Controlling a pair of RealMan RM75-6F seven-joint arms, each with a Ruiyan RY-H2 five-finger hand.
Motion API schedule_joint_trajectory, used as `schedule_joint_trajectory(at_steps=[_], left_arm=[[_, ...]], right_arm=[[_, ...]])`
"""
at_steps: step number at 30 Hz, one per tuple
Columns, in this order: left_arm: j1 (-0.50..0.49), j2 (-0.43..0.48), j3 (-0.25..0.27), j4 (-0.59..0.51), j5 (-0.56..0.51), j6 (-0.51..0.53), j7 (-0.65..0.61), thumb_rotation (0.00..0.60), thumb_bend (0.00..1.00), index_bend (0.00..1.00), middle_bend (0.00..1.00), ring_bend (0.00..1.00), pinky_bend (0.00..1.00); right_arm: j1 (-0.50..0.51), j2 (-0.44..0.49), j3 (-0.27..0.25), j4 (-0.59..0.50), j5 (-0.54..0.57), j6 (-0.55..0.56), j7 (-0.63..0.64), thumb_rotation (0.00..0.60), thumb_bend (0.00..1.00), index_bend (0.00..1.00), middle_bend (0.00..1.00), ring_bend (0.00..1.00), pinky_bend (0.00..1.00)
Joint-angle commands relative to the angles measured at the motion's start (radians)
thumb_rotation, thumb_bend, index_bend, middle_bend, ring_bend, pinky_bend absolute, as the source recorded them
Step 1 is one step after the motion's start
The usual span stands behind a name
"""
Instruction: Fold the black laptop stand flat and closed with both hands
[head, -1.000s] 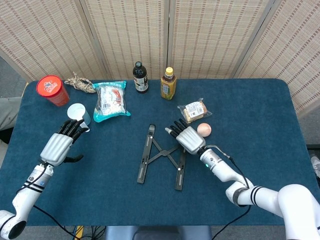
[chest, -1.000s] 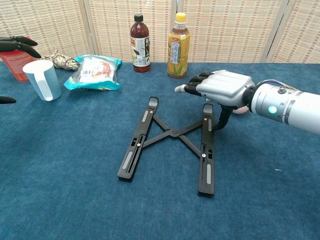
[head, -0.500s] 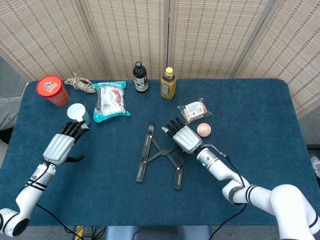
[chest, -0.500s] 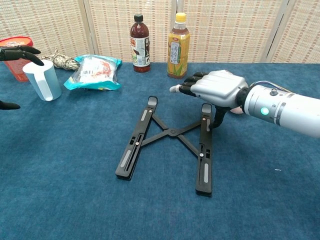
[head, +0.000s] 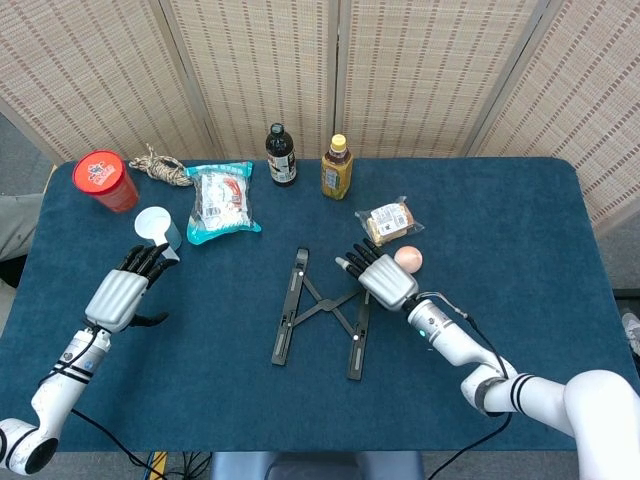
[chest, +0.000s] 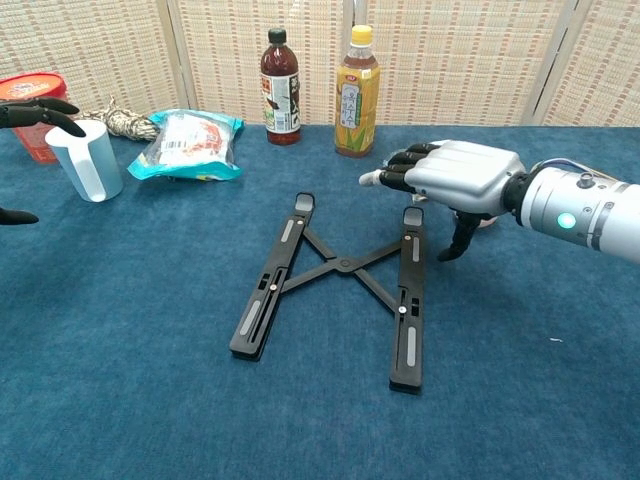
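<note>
The black laptop stand (head: 322, 313) (chest: 338, 285) lies spread open on the blue table, its two long bars joined by a crossed linkage. My right hand (head: 381, 277) (chest: 455, 178) hovers just right of the stand's right bar at its far end, palm down, fingers apart, thumb hanging down, holding nothing. My left hand (head: 125, 285) stays far to the left about midway between the table's front and back, fingers extended and apart, well clear of the stand. In the chest view only its dark fingertips (chest: 38, 108) show at the left edge.
A light blue cup (head: 156, 226) (chest: 86, 158) stands just beyond my left hand. A peach-coloured ball (head: 407, 258) and a wrapped snack (head: 388, 220) sit behind my right hand. Two bottles (head: 281, 155) (head: 337, 167), a snack bag (head: 221, 201), a rope coil (head: 161, 167) and a red tub (head: 104, 179) line the back.
My right hand pushed the stand's right bar leftward, shifting the whole stand very slightly, then drew back to the right off the bar. My left hand has barely moved.
</note>
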Motion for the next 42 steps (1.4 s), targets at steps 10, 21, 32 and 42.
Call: schedule_joint_trajectory(at_steps=[10,21,32,42], left_arm=[[-0.012,-0.027,-0.002,0.036,-0.015,-0.025,-0.021,0.6,0.13,0.15,0.0,0.0,0.0],[-0.045,-0.136,-0.012,0.161,-0.034,-0.069,-0.06,0.6,0.13,0.14,0.0,0.0,0.0],[-0.065,-0.222,-0.006,0.223,-0.046,-0.105,-0.078,0.6,0.13,0.03,0.0,0.0,0.0],[-0.073,-0.277,-0.009,0.236,-0.046,-0.105,-0.113,0.6,0.13,0.02,0.0,0.0,0.0]], right_arm=[[0.04,-0.122,0.023,0.13,-0.019,0.0,0.025,0.6,0.0,0.0,0.13,0.0,0.04],[0.044,-0.171,0.034,0.161,-0.026,0.032,0.037,0.6,0.0,0.0,0.12,0.0,0.02],[0.043,-0.192,0.042,0.167,-0.027,0.052,0.04,0.6,0.0,0.0,0.1,0.0,0.0],[0.052,-0.217,0.048,0.188,-0.029,0.053,0.05,0.6,0.0,0.0,0.1,0.0,0.0]])
